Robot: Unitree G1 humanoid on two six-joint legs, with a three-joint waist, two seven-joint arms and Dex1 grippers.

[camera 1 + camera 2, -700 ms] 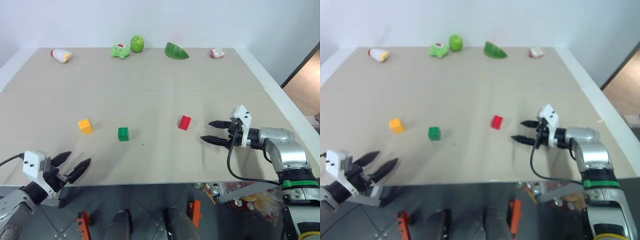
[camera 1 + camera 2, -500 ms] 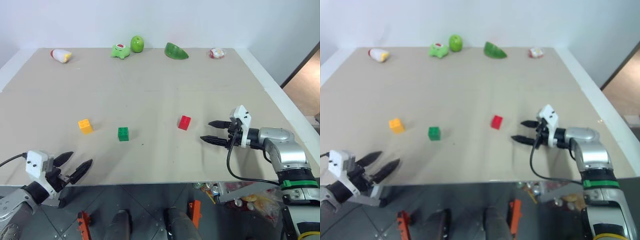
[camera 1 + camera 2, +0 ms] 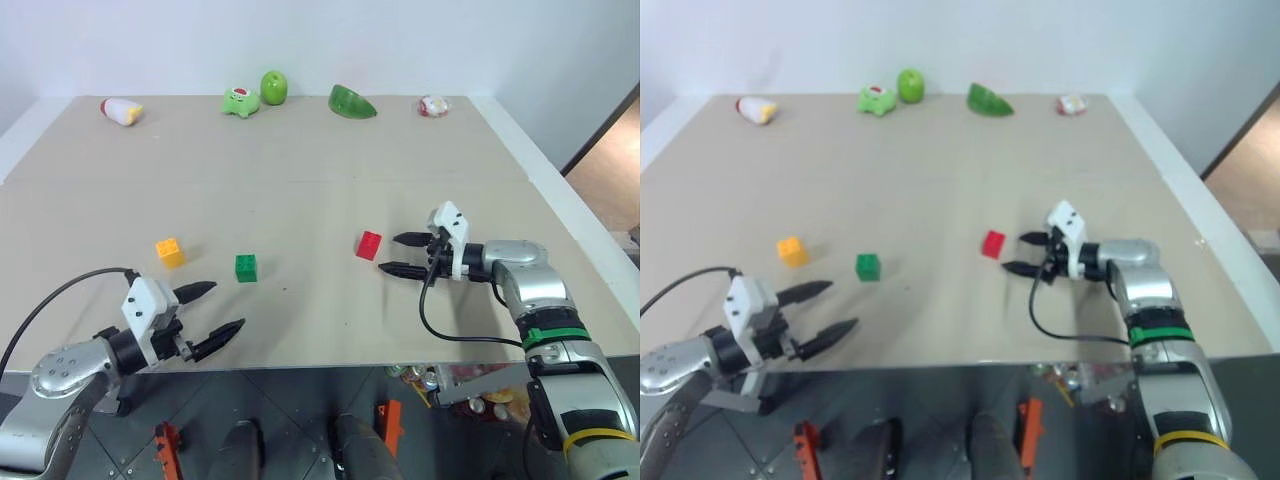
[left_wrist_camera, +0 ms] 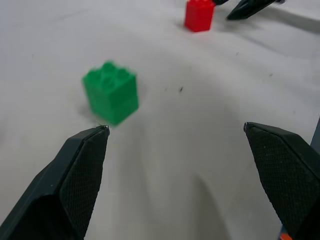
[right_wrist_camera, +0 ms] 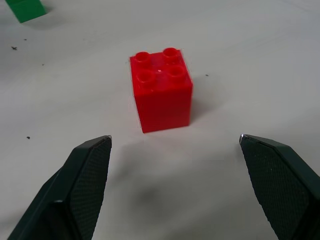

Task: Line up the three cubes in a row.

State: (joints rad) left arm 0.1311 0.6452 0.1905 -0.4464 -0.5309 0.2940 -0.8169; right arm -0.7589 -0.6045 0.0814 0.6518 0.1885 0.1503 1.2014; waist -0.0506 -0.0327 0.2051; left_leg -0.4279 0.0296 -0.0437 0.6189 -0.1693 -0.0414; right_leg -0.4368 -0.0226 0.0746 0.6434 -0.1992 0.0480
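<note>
lab — bare test table (image 3: pixel 300 200), white walls (image 3: pixel 320 40)

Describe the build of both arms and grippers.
Both arms are silver-grey metal. Each gripper, left gripper and right gripper, has two black pointed fingers with textured pads, a white block on top and a black cable. The right forearm carries a green band.

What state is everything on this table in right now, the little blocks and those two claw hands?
red cube: upright, studs up, loose on the table, just ahead of the right gripper.
green cube: upright, loose, ahead of the left gripper.
yellow-orange cube: upright, untouched.
right gripper: open, holding nothing.
left gripper: open, holding nothing.
</note>
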